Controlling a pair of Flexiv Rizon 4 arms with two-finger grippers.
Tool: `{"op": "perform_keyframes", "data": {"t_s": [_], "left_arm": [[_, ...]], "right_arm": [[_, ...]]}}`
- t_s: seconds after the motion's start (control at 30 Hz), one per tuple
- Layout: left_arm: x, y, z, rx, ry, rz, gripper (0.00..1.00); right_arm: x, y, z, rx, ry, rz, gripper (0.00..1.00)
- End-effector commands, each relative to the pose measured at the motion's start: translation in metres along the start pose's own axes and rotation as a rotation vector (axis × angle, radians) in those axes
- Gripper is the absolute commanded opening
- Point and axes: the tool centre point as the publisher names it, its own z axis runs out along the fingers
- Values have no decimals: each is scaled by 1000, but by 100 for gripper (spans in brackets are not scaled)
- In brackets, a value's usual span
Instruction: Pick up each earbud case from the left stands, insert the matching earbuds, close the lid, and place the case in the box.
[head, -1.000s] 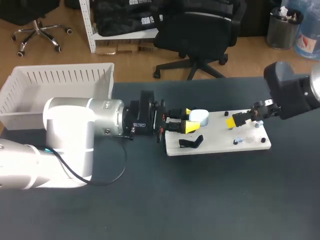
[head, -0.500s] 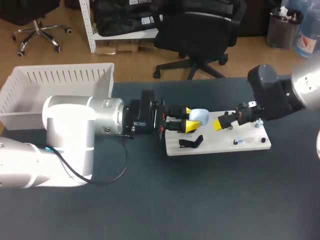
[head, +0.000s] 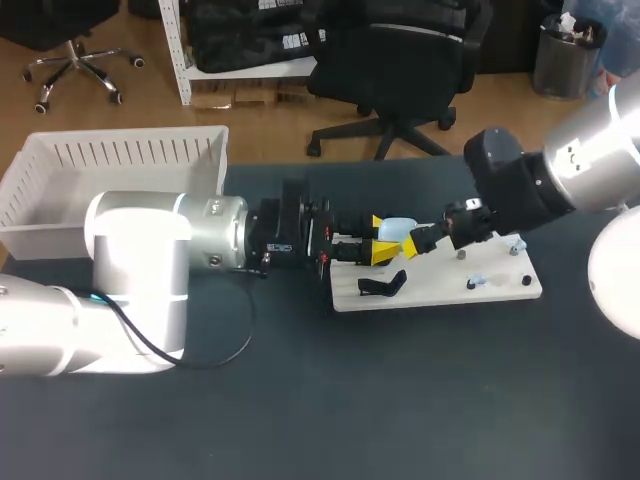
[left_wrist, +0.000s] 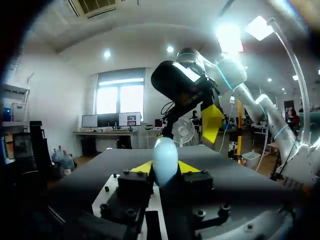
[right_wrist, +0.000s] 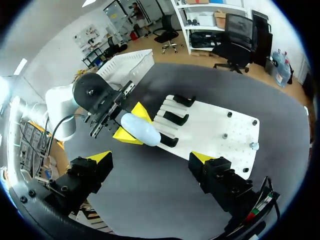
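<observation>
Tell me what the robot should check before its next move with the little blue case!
1. Left gripper shut on the earbud case: ok.
2. Case lid open, ready for earbuds: cannot tell.
3. Right gripper open: ok.
4. Right gripper carrying an earbud: not ok, it holds nothing.
5. Box has room for the case: ok.

Flat white board lying on the dark table
</observation>
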Motion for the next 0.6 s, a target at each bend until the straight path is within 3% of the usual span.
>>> {"op": "perform_keyframes", "data": {"t_s": [0.03, 0.6], "left_arm": [[0, -1, 0, -7, 0, 2, 0], [0, -1, 0, -7, 0, 2, 0]], "right_arm": [[-5, -2, 8, -6, 5, 4, 100], [-13, -9, 17, -1, 0, 31, 100]]}}
